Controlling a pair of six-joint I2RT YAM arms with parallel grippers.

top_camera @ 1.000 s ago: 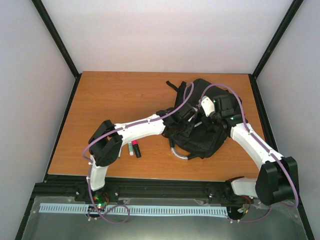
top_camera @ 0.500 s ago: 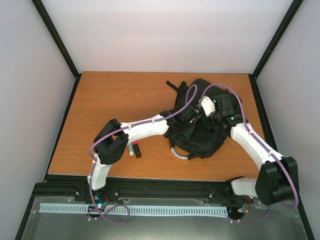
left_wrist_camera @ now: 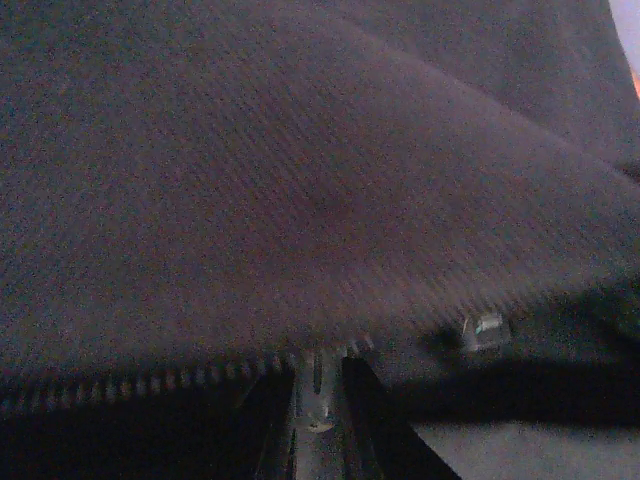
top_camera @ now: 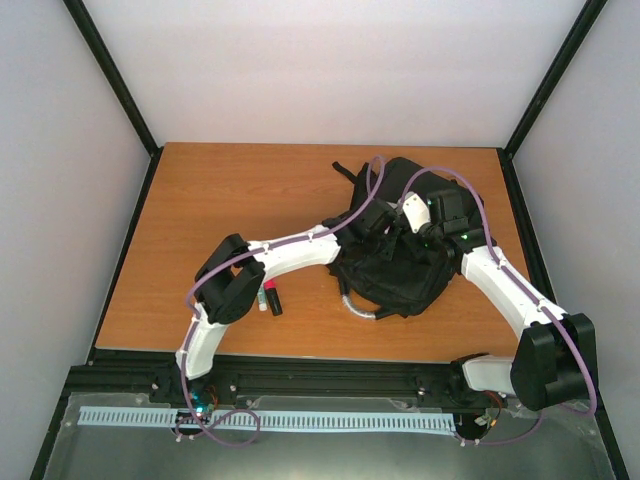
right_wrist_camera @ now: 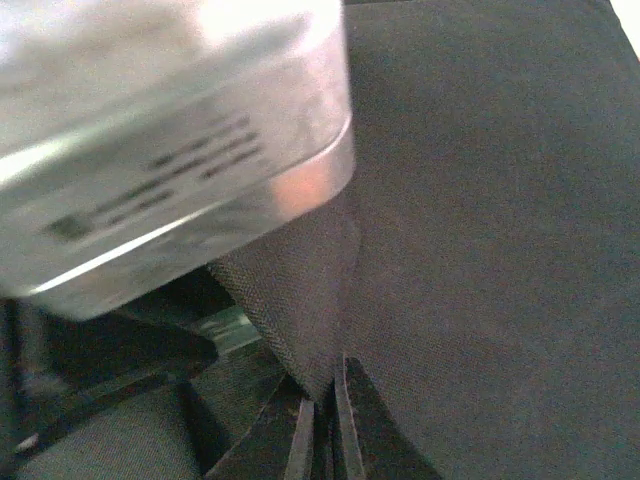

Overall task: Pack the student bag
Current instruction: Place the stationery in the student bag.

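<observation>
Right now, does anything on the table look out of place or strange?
Nothing looks spilled or broken. The student bag lies crumpled, a fold of it pinched by the right gripper; the left gripper is closed on its zip pull. A few small items lie outside it, on the table.
</observation>
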